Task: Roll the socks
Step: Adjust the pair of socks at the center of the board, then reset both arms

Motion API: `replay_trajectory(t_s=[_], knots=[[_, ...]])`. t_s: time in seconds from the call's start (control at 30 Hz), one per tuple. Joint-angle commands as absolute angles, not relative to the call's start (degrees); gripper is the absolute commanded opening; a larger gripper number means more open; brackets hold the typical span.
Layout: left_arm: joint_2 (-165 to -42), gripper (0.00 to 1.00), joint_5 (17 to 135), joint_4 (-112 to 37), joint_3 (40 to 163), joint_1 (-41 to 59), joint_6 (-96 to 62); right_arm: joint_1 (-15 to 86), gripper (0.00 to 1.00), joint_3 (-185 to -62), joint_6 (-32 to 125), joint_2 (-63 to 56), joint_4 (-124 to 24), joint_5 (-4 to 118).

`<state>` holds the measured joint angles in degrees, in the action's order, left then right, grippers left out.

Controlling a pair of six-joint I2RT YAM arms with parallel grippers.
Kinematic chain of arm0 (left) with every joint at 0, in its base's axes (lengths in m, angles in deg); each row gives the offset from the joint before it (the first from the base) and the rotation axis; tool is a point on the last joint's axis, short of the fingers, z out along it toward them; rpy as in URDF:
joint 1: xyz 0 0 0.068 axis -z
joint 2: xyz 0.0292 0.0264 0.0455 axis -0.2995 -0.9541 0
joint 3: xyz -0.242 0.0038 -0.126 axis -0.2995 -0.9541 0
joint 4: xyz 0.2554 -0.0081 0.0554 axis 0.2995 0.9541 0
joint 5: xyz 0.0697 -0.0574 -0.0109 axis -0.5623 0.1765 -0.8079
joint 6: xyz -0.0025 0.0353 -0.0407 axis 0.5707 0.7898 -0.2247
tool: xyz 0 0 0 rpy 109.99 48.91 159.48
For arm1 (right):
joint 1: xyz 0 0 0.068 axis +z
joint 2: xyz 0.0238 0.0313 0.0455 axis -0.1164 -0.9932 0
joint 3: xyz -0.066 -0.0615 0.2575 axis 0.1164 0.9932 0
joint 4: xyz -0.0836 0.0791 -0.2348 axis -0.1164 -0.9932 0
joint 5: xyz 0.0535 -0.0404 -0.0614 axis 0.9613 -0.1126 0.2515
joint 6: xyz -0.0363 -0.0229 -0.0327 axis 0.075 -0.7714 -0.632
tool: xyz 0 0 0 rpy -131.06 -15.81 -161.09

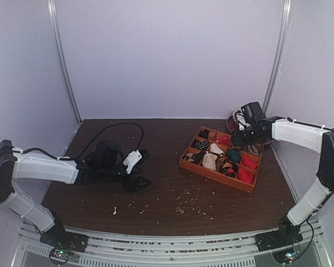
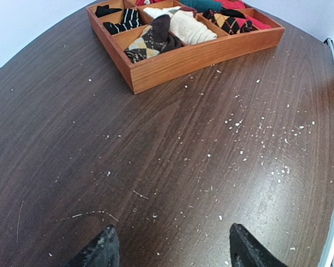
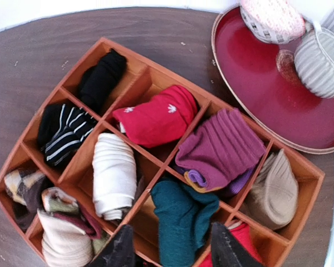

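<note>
Looking down from above, a dark brown wooden table (image 1: 167,142) carries an orange-brown wooden compartment tray (image 1: 214,173) on its right side. The right gripper (image 1: 238,140) hangs over the tray, and the left gripper (image 1: 143,167) sits low over bare tabletop well to the left. The left wrist view shows the left gripper (image 2: 172,247) with its black fingers (image 2: 103,247) spread wide over the speckled table (image 2: 156,139), nothing between them. In the right wrist view the right gripper (image 3: 172,250) has its jaws apart above the dark teal socks (image 3: 181,214), which lie rolled in a compartment of the tray (image 3: 309,214).
</note>
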<state>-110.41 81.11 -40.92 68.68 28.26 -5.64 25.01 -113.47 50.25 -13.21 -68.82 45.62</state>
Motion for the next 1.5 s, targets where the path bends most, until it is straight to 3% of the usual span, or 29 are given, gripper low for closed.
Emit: replay_trajectory(t_s=[0.0, 0.07, 0.2, 0.6, 0.77, 0.8, 0.87, 1.03, 1.13, 1.17, 1.2, 1.23, 1.27, 1.47], knots=[[-108.8, 0.68, 79.0, -41.4, 70.7, 27.7, -4.3, 23.9, 0.3, -111.6, 50.1, -11.3, -70.2, 49.5], [-109.1, 0.68, 79.0, -41.4, 71.0, 27.7, -4.4, 23.1, 0.2, -110.8, 50.1, -12.0, -70.2, 51.4], [-109.4, 0.68, 79.3, -41.2, 71.1, 27.7, -4.7, 21.9, 0.14, -109.3, 50.0, -14.2, -69.1, 54.5], [-109.6, 0.68, 79.2, -40.8, 70.5, 27.7, -4.7, 20.5, 0.09, -106.6, 49.2, -24.4, -66.0, 56.4], [-108.7, 0.69, 77.7, -41.4, 69.5, 27.7, -4.7, 20.4, 0.1, -103.8, 49.2, -21.3, -62.6, 53.6], [-108.5, 0.73, 77.2, -41.5, 69.5, 27.7, -4.9, 20.5, 0.1, -103.4, 49.1, -19.1, -61.9, 54.0], [-108.1, 0.96, 75.9, -41.8, 69.5, 27.6, -5.8, 20.5, 0.11, -103.1, 49.1, -15.3, -60.9, 54.7], [-107.9, 0.98, 74.8, -42.5, 70.4, 27.1, -8.3, 20.5, 0.22, -104.7, 48.6, -7.0, -63.2, 55.6], [-107.5, 0.98, 72.1, -42.5, 71.2, 27.0, -10.8, 20.5, 0.34, -105.3, 47.9, -3.4, -65.5, 55.7], [-107.2, 0.98, 71.2, -42.4, 71.6, 27.0, -11.7, 20.5, 0.43, -105.1, 47.8, -2.0, -65.8, 55.6], [-106.8, 0.98, 70.2, -42.4, 71.9, 27.0, -12.7, 20.5, 0.66, -104.7, 47.7, -0.7, -65.8, 55.5], [-106.4, 0.98, 69.3, -42.3, 72.2, 27.0, -13.7, 20.4, 0.96, -104.1, 47.7, 0.7, -65.6, 55.1], [-105.8, 0.98, 68.4, -42.3, 72.5, 27.0, -14.9, 20.4, 0.99, -103.7, 47.8, 2.1, -65.3, 54.6], [-102.2, 0.98, 59.6, -42.9, 72.8, 27.0, -22.6, 20.4, 1.0, -101.9, 47.9, 7.0, -65.1, 54.3]])
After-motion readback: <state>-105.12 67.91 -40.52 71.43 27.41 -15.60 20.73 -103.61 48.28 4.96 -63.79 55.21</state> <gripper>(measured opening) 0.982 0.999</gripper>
